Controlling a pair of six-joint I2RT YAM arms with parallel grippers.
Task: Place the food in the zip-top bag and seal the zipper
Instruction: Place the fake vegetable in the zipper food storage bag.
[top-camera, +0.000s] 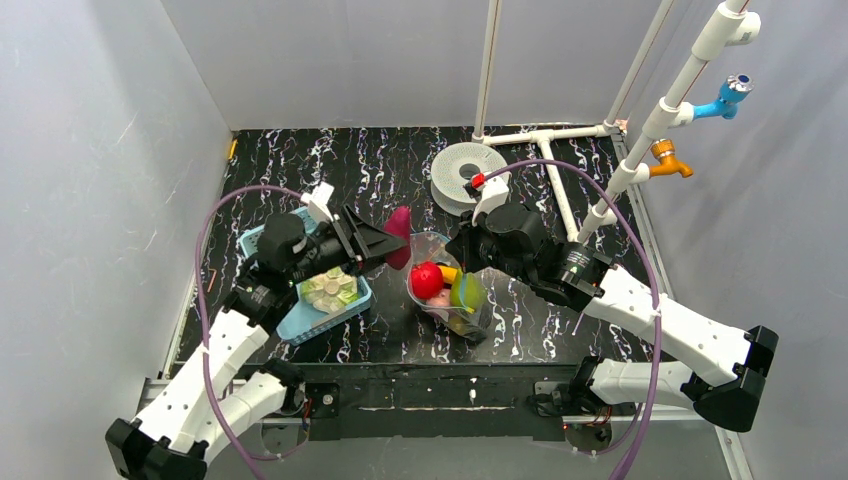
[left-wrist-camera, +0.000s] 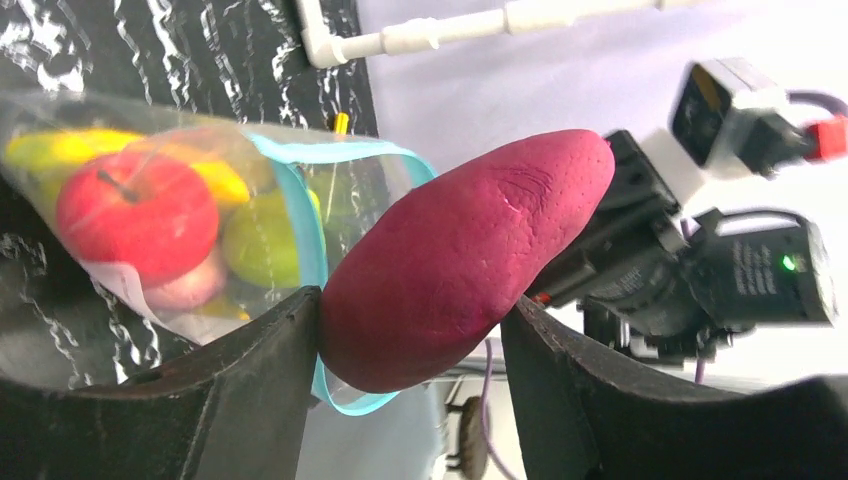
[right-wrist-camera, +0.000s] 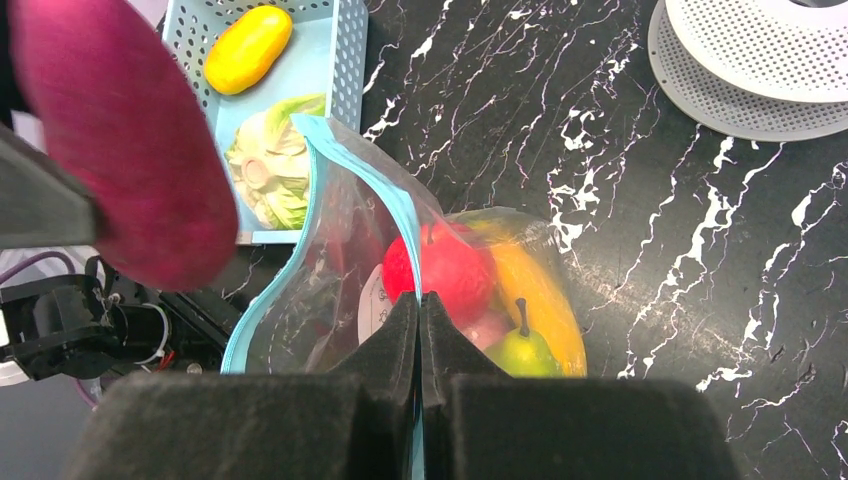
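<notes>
Blue lattice basket (top-camera: 297, 322) sits below and behind the left gripper (top-camera: 385, 245), carrying a cabbage (top-camera: 330, 288) and a yellow fruit (right-wrist-camera: 247, 48). A white perforated disc (top-camera: 468, 175) lies on the table (top-camera: 300, 160) beyond the right gripper (right-wrist-camera: 420, 310). The left jaws stand partly open, clamped on the sweet potato, which fills the gap. The bag (right-wrist-camera: 330, 260) mouth lies just ahead of the sweet potato's tip. The right jaws are fully closed, pinching the zipper (right-wrist-camera: 395, 205). An apple (right-wrist-camera: 450, 270), a pear (right-wrist-camera: 520, 350) and a banana (right-wrist-camera: 545, 290) lie inside the bag.
</notes>
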